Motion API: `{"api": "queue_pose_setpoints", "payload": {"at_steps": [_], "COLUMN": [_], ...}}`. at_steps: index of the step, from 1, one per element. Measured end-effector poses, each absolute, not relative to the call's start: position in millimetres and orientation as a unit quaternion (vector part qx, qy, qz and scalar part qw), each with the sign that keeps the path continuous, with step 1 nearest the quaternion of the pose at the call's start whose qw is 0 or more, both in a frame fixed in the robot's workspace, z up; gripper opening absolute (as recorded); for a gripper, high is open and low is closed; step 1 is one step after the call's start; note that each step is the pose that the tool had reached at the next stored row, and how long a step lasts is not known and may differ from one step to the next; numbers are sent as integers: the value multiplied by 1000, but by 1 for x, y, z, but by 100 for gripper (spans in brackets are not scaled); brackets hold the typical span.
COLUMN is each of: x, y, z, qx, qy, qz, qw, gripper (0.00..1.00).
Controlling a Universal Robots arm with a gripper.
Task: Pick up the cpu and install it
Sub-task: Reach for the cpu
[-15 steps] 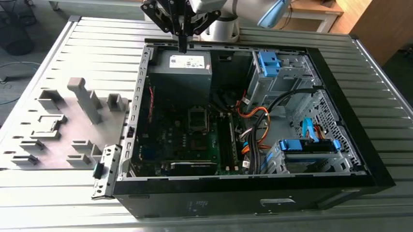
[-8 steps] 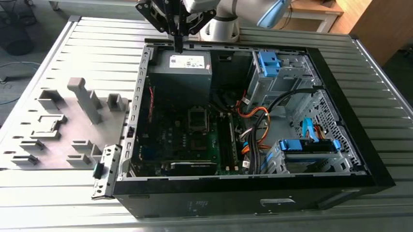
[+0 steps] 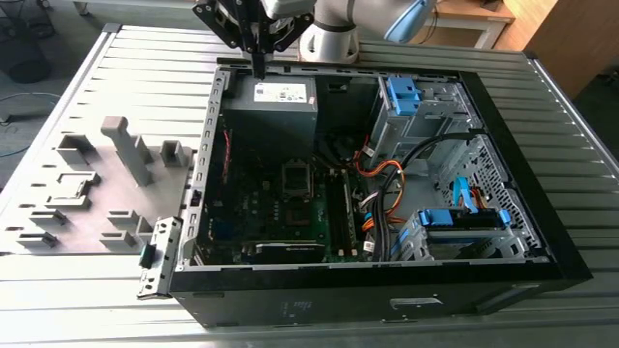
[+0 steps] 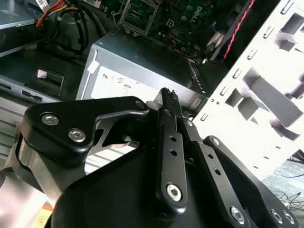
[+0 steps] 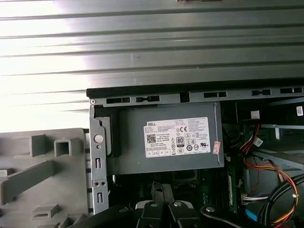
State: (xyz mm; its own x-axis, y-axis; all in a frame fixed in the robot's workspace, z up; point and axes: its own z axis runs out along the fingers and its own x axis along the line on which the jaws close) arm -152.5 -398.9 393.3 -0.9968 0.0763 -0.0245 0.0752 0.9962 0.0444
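From my station, the gripper [image 3: 259, 71] hangs over the far rim of the open computer case [image 3: 541, 217]. Its two thin black fingers are pressed together, and I can see nothing between them in the second wrist view [image 4: 167, 93]. Directly below the tips is the grey power supply [image 3: 275, 109] with its white label, set in the case's far corner on the exterior view's left; the first wrist view looks straight down on it [image 5: 166, 137]. Past the power supply lies the motherboard [image 3: 261, 210], with the processor socket [image 3: 296, 176] near its middle. The socket's centre reads dark to me, and I cannot tell where the cpu lies. Orange cables [image 3: 382, 174] run beside the board. A grey fixture plate [image 3: 97, 181] with raised blocks sits just outside the case on the ribbed metal table [image 3: 145, 65].
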Motion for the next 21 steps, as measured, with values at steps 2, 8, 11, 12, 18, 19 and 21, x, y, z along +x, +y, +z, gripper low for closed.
{"api": "queue_pose_setpoints", "payload": {"at_steps": [2, 8, 11, 12, 18, 19, 21], "x": [-155, -164, -168, -170, -178, -179, -183], "y": [-399, -399, -399, -399, -399, -399, -399], "z": [393, 393, 393, 393, 393, 393, 393], "qx": [38, 38, 38, 38, 38, 38, 38], "qy": [999, 999, 999, 999, 999, 999, 999], "qz": [22, 22, 22, 22, 22, 22, 22], "qw": [13, 13, 13, 13, 13, 13, 13], "gripper": [11, 11, 11, 11, 11, 11, 11]}}
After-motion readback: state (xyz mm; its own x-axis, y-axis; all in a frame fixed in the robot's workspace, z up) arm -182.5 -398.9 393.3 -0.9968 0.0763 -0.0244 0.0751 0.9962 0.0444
